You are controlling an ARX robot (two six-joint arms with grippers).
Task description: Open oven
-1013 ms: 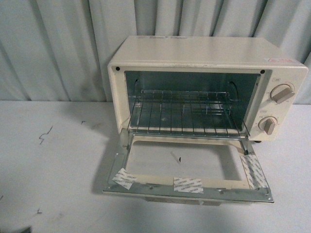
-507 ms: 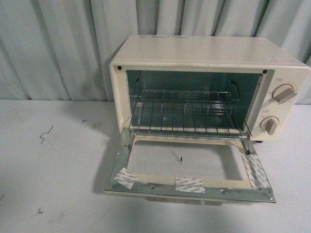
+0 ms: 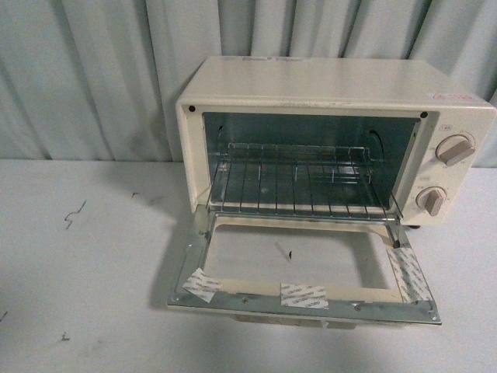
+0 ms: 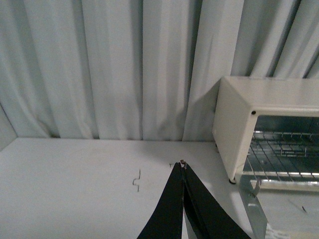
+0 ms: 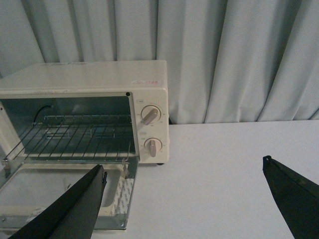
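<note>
On the pale grey tabletop (image 3: 93, 295), against a backdrop of pleated grey-blue curtain (image 3: 101, 78), stands the small cream-white boxy toaster oven (image 3: 334, 93), a little right of centre in the front view. Its drop-down glass-window door (image 3: 303, 272) lies folded flat toward the robot, resting at table level, so the chrome wire rack (image 3: 299, 183) inside is fully exposed; by this, the task looks done. Three strips of tape show along the door's metal inner frame. Two round beige knobs (image 3: 443, 175) sit on the right front panel.

The door's long axis runs left to right across the robot's front, with its free edge nearest the robot. Neither arm appears in the front view. The left gripper (image 4: 183, 167), black fingertips pressed together with nothing between them, hangs over bare table to the oven's left, clear of it. The right gripper (image 5: 184, 167), fingers spread wide and empty, faces the oven's knob end and the door's right corner, and seems the nearer of the two. Any next move is probably just pulling back, and the table around offers free room.
</note>
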